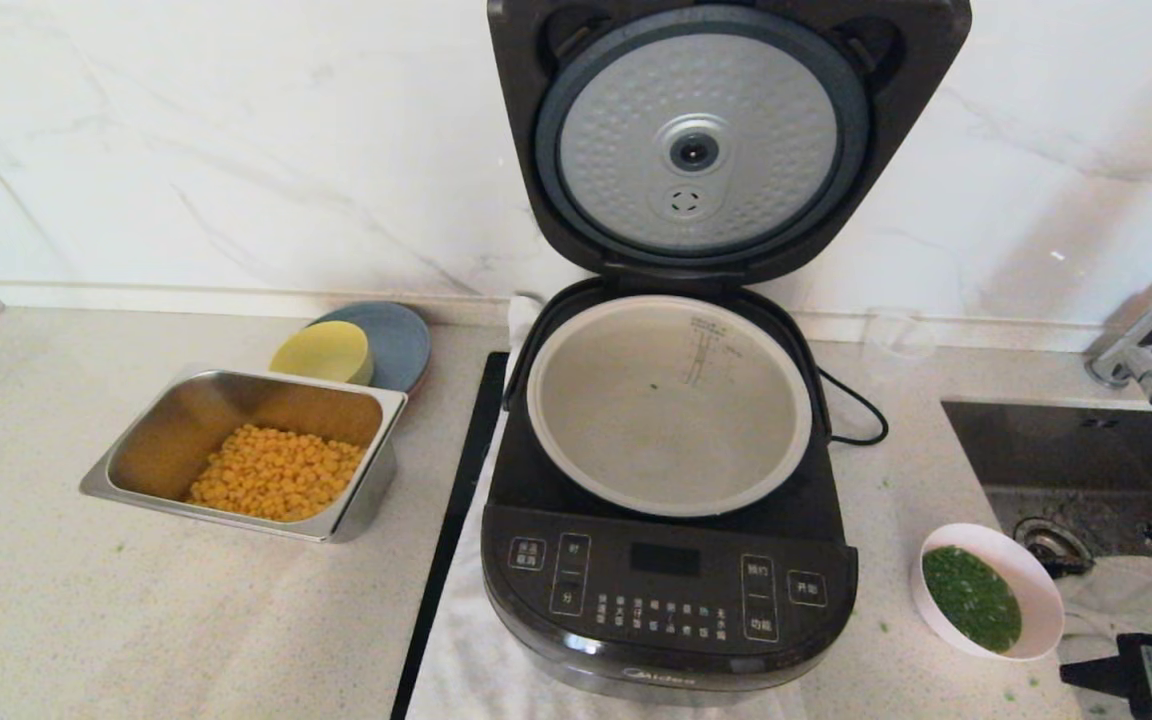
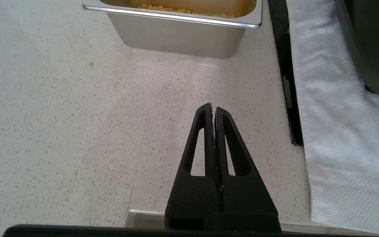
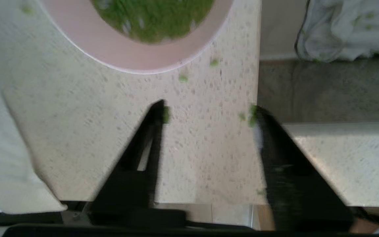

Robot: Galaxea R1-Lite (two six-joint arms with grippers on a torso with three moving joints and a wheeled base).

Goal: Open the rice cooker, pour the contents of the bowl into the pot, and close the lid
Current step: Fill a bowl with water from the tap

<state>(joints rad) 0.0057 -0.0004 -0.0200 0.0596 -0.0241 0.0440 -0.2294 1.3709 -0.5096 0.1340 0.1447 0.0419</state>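
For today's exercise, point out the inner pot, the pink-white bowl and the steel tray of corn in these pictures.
pot [image 1: 626, 420]: head view, bare inner floor.
bowl [image 1: 966, 548]: head view, far rim.
steel tray [image 1: 186, 425]: head view, bare inside wall.

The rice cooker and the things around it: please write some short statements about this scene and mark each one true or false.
1. The lid of the rice cooker stands open. True.
2. The pot is full of chopped greens. False: it is nearly empty; the chopped greens are in the pink-white bowl.
3. The right gripper grips the bowl's rim. False: it is open, above the counter, short of the bowl.
4. The left gripper is shut and holds nothing. True.
5. The steel tray holds yellow corn kernels. True.
6. The bowl stands on the cooker's left. False: it stands on its right, by the sink.
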